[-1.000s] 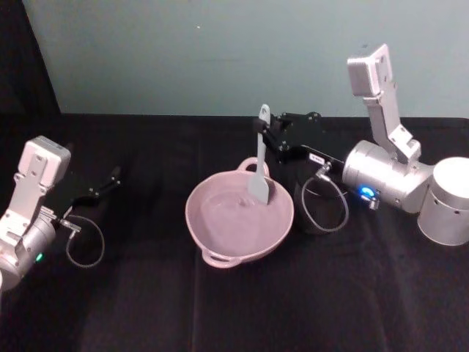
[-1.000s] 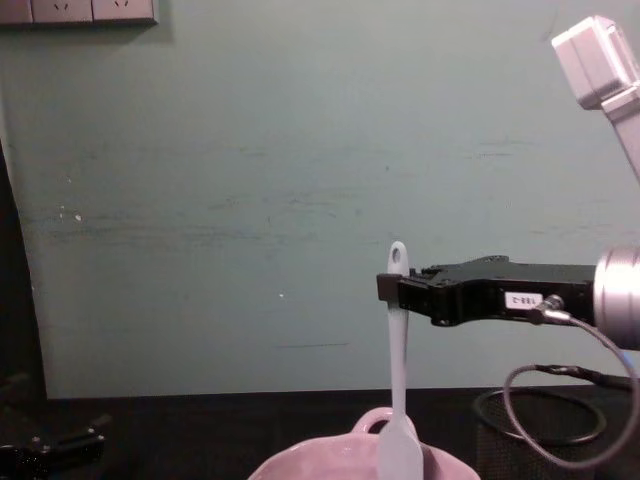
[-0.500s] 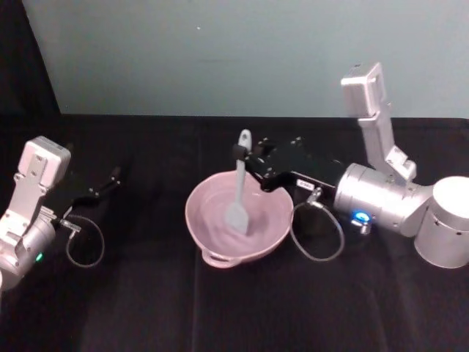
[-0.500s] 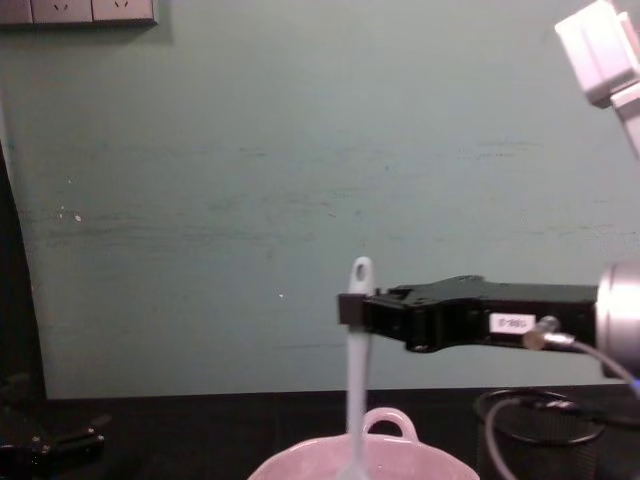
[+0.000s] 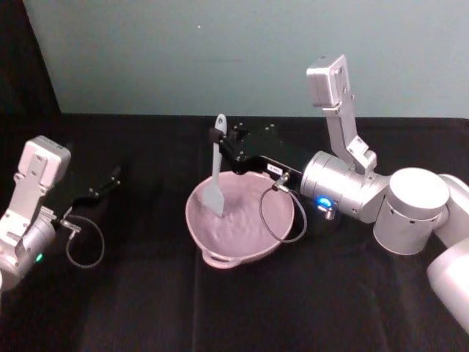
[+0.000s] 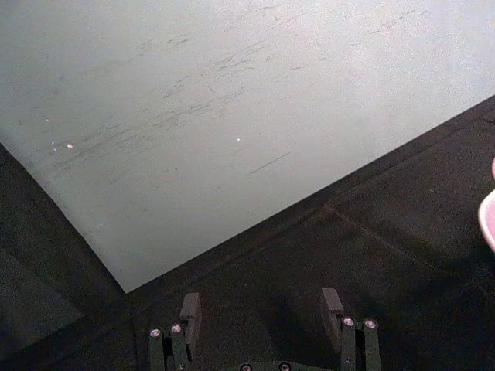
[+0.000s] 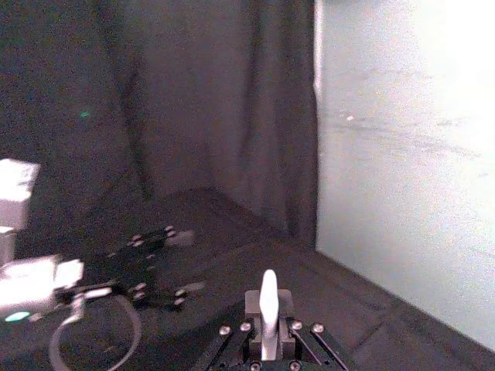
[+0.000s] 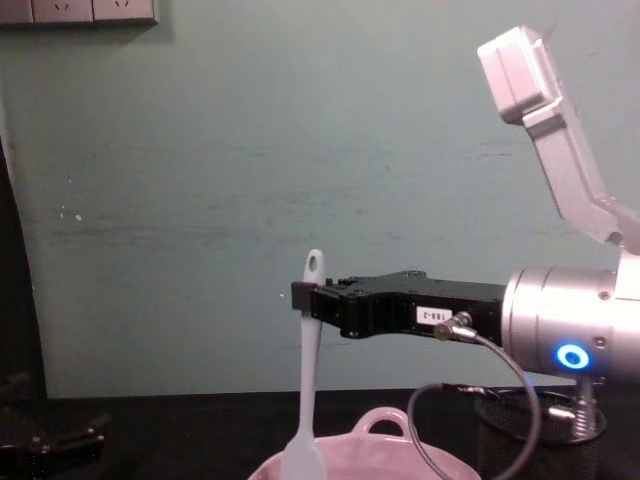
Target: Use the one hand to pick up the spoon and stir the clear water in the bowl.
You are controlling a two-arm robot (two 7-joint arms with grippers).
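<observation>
Black table [image 5: 146, 308], teal wall [image 5: 183, 59]: we're seeing the right gripper [image 8: 300, 296] clenching the spoon [image 8: 308, 380] just below its handle hole. Long axis is hanging vertical, scoop dipping into the water [image 5: 245, 216] at the bowl [image 5: 192, 220]'s left side. Left gripper [image 6: 263, 309] is idling open-fingered, well apart.

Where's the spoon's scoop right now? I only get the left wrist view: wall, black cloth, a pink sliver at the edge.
Observer: In the head view, the spoon hangs nearly upright, with the scoop low inside the bowl, on its left side.
Operator: What's holding it?
Observer: The right claw is shut on the handle just under the hole, reaching in level from the right.
Operator: Is the scoop wet?
Observer: The chest view puts the scoop's tip below the back rim. I can't tell whether it touches the water.
</observation>
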